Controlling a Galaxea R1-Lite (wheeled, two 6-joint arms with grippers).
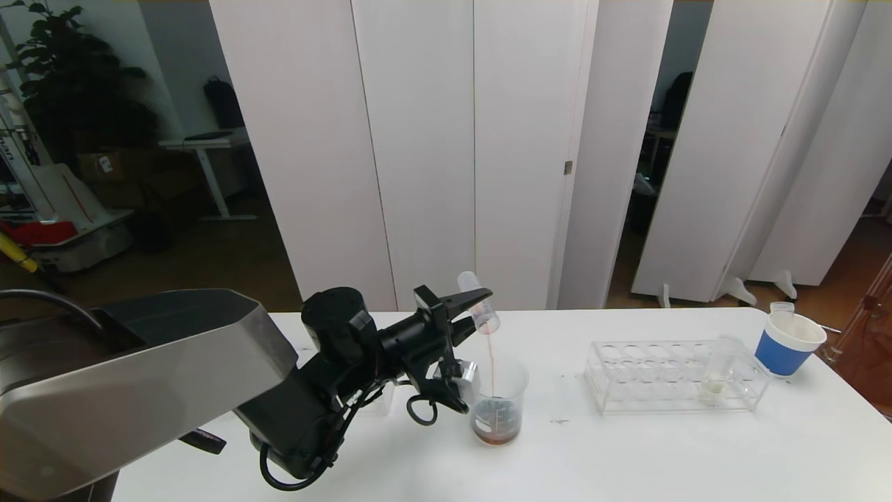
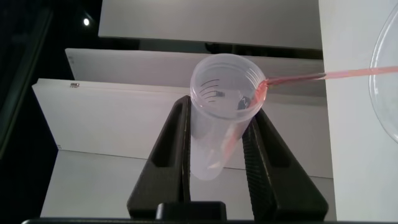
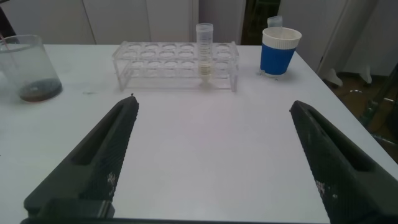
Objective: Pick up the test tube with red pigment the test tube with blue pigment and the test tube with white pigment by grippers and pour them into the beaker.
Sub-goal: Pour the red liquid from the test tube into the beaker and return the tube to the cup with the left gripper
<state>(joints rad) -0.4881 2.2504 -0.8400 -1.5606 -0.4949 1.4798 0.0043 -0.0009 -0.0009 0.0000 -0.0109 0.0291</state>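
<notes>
My left gripper is shut on the test tube with red pigment. The tube is tipped mouth-down above the beaker, and a thin red stream falls from it into the beaker. Dark reddish-brown liquid lies in the beaker's bottom. The test tube with white pigment stands upright in the clear rack to the right. The test tube with blue pigment is out of view. My right gripper hangs open and empty low over the table, out of the head view.
A blue-and-white paper cup stands at the table's far right corner, past the rack. White partition panels rise behind the table's far edge. Bare white tabletop lies in front of the rack and the beaker.
</notes>
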